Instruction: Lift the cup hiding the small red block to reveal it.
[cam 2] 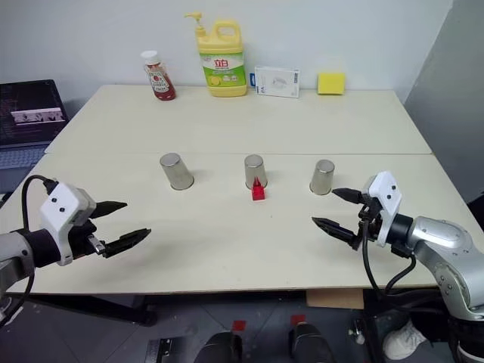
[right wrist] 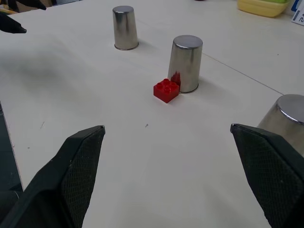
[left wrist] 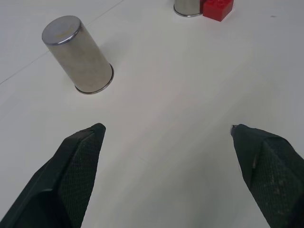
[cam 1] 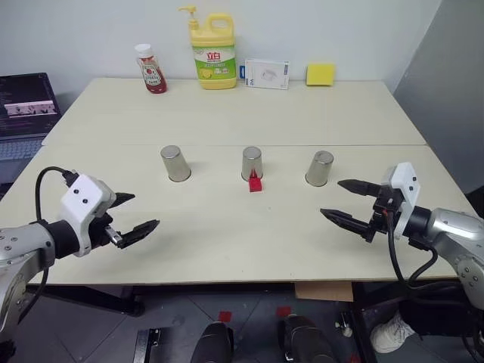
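Note:
Three identical steel cups stand upside down in a row across the table: a left cup (cam 1: pixel 175 163), a middle cup (cam 1: pixel 252 162) and a right cup (cam 1: pixel 319 168). The small red block (cam 1: pixel 255 182) lies uncovered on the tabletop, touching the front of the middle cup; the right wrist view shows the block (right wrist: pixel 166 90) against that cup (right wrist: pixel 186 61). My left gripper (cam 1: pixel 146 210) hovers open near the front left, well short of the left cup (left wrist: pixel 78 54). Over the front right, my right gripper (cam 1: pixel 330 197) is open and empty, just in front of the right cup.
Along the back edge stand a red sauce bottle (cam 1: pixel 152 69), a yellow pump bottle (cam 1: pixel 214 49), a white box (cam 1: pixel 266 74) and a yellow sponge (cam 1: pixel 320 73). A laptop (cam 1: pixel 26 106) sits off the table's left side. The table's front edge (cam 1: pixel 227 281) runs below both grippers.

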### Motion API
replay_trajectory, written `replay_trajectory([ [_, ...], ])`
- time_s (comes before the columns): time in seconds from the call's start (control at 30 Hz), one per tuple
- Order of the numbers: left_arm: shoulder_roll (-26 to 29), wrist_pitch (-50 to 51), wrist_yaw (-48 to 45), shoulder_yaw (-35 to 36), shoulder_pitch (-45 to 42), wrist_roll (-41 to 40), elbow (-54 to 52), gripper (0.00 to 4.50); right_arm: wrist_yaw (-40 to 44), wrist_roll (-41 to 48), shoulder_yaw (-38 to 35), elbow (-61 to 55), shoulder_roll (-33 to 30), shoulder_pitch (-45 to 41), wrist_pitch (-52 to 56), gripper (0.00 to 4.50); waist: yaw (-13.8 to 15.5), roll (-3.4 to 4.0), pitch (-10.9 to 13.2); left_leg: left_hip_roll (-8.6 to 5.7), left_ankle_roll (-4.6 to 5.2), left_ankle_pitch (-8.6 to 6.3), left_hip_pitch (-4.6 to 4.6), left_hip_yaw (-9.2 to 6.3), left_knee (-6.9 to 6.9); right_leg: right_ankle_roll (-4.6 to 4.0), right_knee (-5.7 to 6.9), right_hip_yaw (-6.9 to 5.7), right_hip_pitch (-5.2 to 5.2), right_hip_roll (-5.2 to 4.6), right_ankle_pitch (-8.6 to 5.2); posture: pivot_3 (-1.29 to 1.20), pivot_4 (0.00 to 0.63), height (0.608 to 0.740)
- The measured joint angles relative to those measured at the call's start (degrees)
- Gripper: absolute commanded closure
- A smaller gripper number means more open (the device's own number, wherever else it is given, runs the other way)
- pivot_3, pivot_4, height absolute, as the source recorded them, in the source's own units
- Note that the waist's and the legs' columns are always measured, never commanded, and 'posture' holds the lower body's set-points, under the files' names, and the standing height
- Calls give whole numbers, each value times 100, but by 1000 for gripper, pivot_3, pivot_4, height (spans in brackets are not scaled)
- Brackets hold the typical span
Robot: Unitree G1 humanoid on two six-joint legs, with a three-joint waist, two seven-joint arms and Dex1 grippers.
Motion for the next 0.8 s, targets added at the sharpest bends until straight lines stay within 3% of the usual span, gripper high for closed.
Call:
replay_trajectory([
  [0.8, -18, 59, 135, -177, -500, -13, -49, 11, 91, -169, -123, 56, 0, 249, -81, 0, 0, 0, 0, -1, 0, 0, 1, 0, 0, 1, 0, 0, 0, 0, 0, 0, 150, 740],
])
